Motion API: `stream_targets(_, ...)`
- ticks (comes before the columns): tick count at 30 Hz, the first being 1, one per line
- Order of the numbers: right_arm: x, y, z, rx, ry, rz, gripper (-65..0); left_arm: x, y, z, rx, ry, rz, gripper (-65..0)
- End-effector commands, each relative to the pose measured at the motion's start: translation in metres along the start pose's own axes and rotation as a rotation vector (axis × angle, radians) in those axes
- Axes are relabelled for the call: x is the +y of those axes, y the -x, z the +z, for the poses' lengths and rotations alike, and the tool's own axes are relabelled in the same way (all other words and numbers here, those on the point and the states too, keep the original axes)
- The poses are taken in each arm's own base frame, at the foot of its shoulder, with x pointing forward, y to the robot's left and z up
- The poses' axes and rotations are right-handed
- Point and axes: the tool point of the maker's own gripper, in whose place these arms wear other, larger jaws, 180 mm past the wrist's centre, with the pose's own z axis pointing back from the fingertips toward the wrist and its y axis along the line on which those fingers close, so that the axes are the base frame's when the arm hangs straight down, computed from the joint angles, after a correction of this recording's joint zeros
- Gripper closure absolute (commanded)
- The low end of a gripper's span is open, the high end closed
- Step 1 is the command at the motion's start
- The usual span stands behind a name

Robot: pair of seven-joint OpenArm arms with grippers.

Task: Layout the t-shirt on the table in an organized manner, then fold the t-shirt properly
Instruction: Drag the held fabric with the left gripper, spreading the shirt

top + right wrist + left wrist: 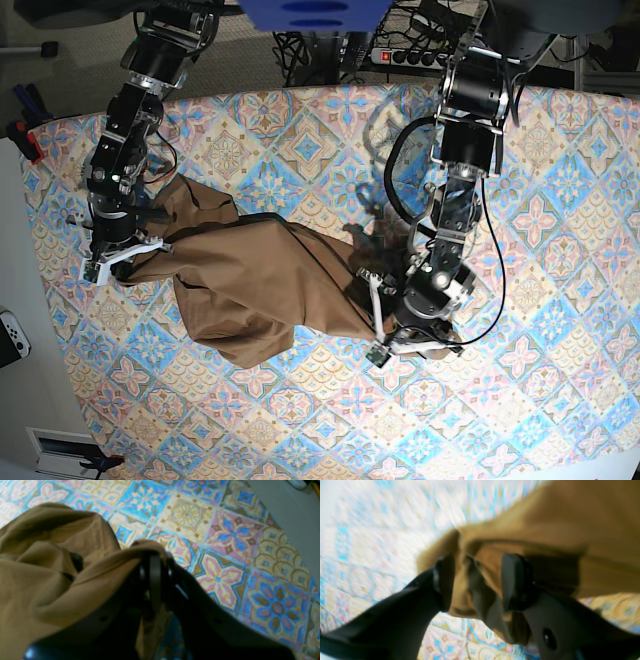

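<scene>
Tablecloth (560, 150) with blue, pink and cream tiles covers the table; t-shirt (260, 280) lies crumpled between the arms. Left gripper (477, 580) stands apart above cloth, right gripper (155, 565) pinches the t-shirt edge.

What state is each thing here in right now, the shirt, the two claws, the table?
t-shirt: bunched, twisted, held only by the right gripper, not folded.
left gripper: jaws apart, cloth below them.
right gripper: shut on the t-shirt's edge.
table: covered with patterned cloth, shirt lying on it.
</scene>
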Motion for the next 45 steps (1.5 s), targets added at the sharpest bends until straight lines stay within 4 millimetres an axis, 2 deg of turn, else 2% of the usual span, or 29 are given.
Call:
stream_targets(1, -0.001, -0.02, 0.0, -0.064, -0.002, 0.003, 0.0, 0.015, -0.029, 0.014, -0.092, -0.046, 0.016, -29.8)
stream_targets(2, -0.001, -0.02, 0.0, -0.064, -0.002, 0.003, 0.0, 0.019, -0.04, 0.023, -0.129, -0.063, 0.028, -29.8)
stream_targets(4, -0.001, -0.02, 0.0, -0.064, -0.002, 0.003, 0.0, 0.023, -0.044, 0.036, -0.162, -0.085, 0.038, -29.8)
stream_targets(7, -0.001, -0.02, 0.0, -0.062, -0.002, 0.003, 0.0, 0.015, -0.037, 0.05, -0.182, -0.087, 0.036, -29.9)
stream_targets(10, -0.001, -0.02, 0.0, -0.062, -0.002, 0.003, 0.0, -0.002, -0.011, 0.054, -0.149, -0.05, 0.024, -29.9)
stream_targets(12, -0.001, -0.019, 0.0, -0.061, -0.002, 0.004, 0.0, -0.005, 0.018, 0.057, -0.101, -0.041, 0.048, -30.0)
stream_targets(15, -0.001, -0.019, 0.0, -0.061, -0.002, 0.004, 0.0, -0.001, 0.047, 0.061, -0.065, -0.027, 0.122, -30.2)
stream_targets(19, -0.001, -0.018, 0.001, -0.059, -0.002, 0.004, 0.0, 0.02, 0.065, 0.069, -0.098, -0.015, 0.261, -37.7)
stream_targets(22, 0.0, -0.018, 0.001, -0.059, -0.003, 0.005, 0.0, 0.023, 0.067, 0.071, -0.103, -0.001, 0.253, -40.0)
stream_targets(26, 0.013, -0.02, 0.001, -0.064, -0.034, 0.02, 0.0, 0.0, 0.074, 0.054, -0.06, 0.08, 0.228, -40.5)
stream_targets(28, 0.02, -0.021, 0.001, -0.065, -0.049, 0.03, 0.0, -0.005, 0.082, 0.044, -0.028, 0.105, 0.243, -40.5)
stream_targets(32, 0.02, -0.021, 0.001, -0.065, -0.051, 0.032, 0.0, -0.011, 0.092, 0.028, 0.014, 0.141, 0.267, -40.6)
stream_targets(37, 0.02, -0.021, 0.001, -0.065, -0.051, 0.032, 0.0, -0.009, 0.083, 0.016, -0.041, 0.152, 0.288, -40.2)
stream_targets(43, 0.021, -0.021, 0.001, -0.065, -0.053, 0.033, 0.0, -0.042, 0.09, -0.005, 0.024, 0.245, 0.178, -39.9)
stream_targets(45, 0.021, -0.021, 0.001, -0.065, -0.054, 0.034, 0.0, -0.041, 0.091, -0.006, 0.028, 0.242, 0.174, -38.0)
